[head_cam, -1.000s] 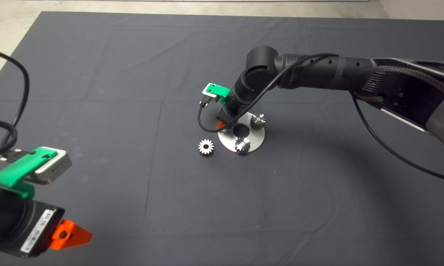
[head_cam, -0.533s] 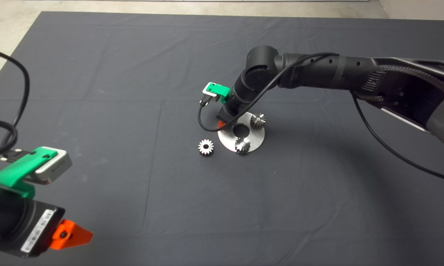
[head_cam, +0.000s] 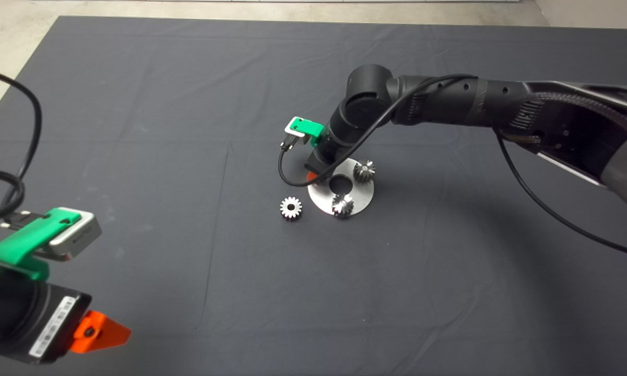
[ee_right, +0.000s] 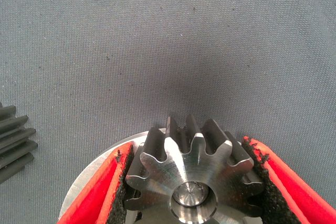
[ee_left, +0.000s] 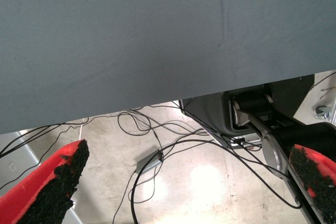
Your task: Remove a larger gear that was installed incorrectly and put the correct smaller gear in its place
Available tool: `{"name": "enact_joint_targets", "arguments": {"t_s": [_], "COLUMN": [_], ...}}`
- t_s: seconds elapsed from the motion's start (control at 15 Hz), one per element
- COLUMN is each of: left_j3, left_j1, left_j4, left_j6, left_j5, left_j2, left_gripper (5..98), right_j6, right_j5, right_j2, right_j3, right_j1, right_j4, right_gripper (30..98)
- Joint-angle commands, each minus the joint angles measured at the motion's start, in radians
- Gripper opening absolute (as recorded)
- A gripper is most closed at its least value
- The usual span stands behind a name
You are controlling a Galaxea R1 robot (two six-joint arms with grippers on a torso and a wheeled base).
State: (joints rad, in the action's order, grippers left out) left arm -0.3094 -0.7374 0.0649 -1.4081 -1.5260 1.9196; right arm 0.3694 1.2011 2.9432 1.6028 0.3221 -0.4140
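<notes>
The larger gear (ee_right: 184,161), dark grey with coarse teeth, sits on a pin at the left edge of the round steel plate (head_cam: 360,196). My right gripper (ee_right: 189,182) reaches down over it, a black pad (ee_right: 123,182) pressing on each side. In the head view the wrist hides this gear and only a bit of red finger (head_cam: 310,177) shows. The smaller gear (head_cam: 291,207) lies flat on the mat just left of the plate, and its teeth show in the right wrist view (ee_right: 10,140). My left gripper (head_cam: 109,331) is parked at the lower left, open and empty.
Two like-sized gears with glinting tops stand on the plate, one at the back right (head_cam: 365,171) and one at the front (head_cam: 343,204). The plate has a round centre hole (head_cam: 339,184). The left wrist view shows the mat's edge and cables (ee_left: 152,156) on the floor.
The right arm has shifted very slightly at the plate's left edge. The gears, the plate and the left arm have not moved.
</notes>
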Motion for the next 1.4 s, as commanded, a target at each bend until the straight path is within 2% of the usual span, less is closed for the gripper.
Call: {"name": "enact_joint_targets", "arguments": {"t_s": [0.0, 0.67, 1.2, 1.33], "left_j3": [0.018, 0.018, 0.018, 0.018], "left_j1": [-0.011, -0.011, -0.011, -0.011], "left_j4": [0.021, 0.021, 0.021, 0.021], "left_j6": [0.001, 0.001, 0.001, 0.001], "left_j5": [-0.048, -0.048, -0.046, -0.046], "left_j2": [-0.001, 0.002, 0.006, 0.006], "left_gripper": [98.1, 98.1, 98.1, 98.1], "right_j6": [0.022, 0.037, 0.049, 0.079], "right_j5": [0.011, 0.017, 0.022, 0.032], "right_j2": [0.004, 0.004, 0.008, 0.008], "right_j3": [-0.006, -0.018, -0.026, -0.028], "right_j1": [0.029, 0.037, 0.101, 0.127], "right_j4": [-0.028, -0.028, -0.025, -0.023], "right_gripper": [52.8, 51.1, 50.9, 50.8]}}
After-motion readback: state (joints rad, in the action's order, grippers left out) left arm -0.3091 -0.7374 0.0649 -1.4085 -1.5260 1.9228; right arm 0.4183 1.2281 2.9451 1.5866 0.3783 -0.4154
